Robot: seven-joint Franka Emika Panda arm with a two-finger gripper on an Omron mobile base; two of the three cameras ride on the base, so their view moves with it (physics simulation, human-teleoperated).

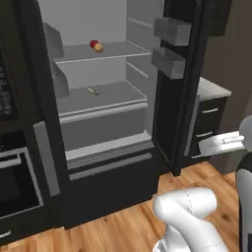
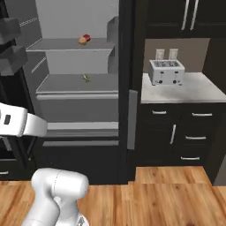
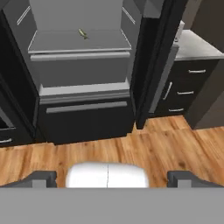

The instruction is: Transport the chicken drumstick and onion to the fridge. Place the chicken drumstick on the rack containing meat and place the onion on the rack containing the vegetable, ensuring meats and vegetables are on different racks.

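A: While the onion (image 1: 99,47) sits on the upper shelf (image 1: 123,50) of the fridge (image 1: 140,74), touching a round red fruit (image 1: 93,44), what worries you?

B: A round bulb can roll, I'd say, so any knock to that shelf could send it toward the near edge. The larger risk is sorting. The lower shelf (image 1: 115,96) carries one small greenish thing (image 1: 92,90), too small to name. If that rack is taken for the meat rack and is not, the chicken drumstick ends up among vegetables.

A: And where is the drumstick?

B: I cannot tell where it lies. The gripper (image 3: 112,177) carries nothing: its fingertips (image 3: 43,177) stand wide apart over the wood floor (image 3: 144,148), near side of the fridge.

A: Anything else in the way?

B: The open right door with its grey door bins (image 1: 171,30) juts toward the robot. I judge a wide swing of the arm could clip it.

A: So what holds what?

B: Upper shelf: onion and red fruit, near the middle. Lower shelf: the greenish thing alone. I see nothing in the door bins. To the right, a toaster (image 2: 166,72) stands on the counter (image 2: 198,90), well apart from the fridge.
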